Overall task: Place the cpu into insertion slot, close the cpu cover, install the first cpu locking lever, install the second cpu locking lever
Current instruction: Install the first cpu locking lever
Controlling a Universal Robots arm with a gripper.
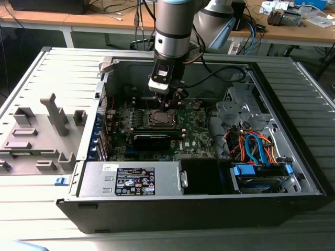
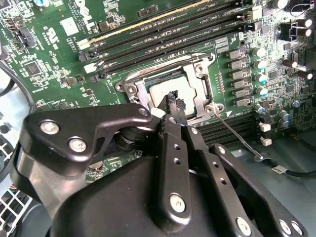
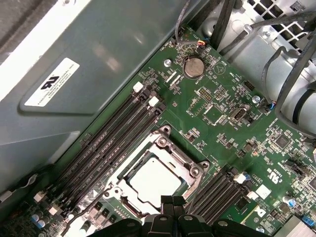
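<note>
The cpu point(image 3: 153, 180) already lies in the slot point(image 1: 159, 118), its silvery top showing through the cut-out of the cover point(image 3: 180, 154). The cover seems to be down over it, though I cannot tell whether it sits fully flat.

The claw point(image 2: 174, 100) hangs just above the edge of the cpu. Its two tips are drawn together with almost no gap, and there is nothing between them. In the exterior view the arm stands nearly upright over the board point(image 1: 196, 130), inside the open case point(image 1: 293, 104).

A thin lever point(image 2: 237, 133) runs out from one corner of the slot, away across the board. It looks free and not hooked down, so I judge the work to be at the cover or the first lever.

To do this step well, I think three things matter:

- **Where to press:** the closed tips should press on the metal frame of the cover, not on the top of the cpu. A push on the chip could load the contacts unevenly.
- **How to press:** the push should go straight down and slowly, because the frame will probably spring back a little.
- **The lever:** it is a thin wire and will likely bend and slip, so contact near its far bent end gives better control. The capacitors point(image 2: 260, 78) stand just beside the slot, so a sideways slide there could knock them.
</note>
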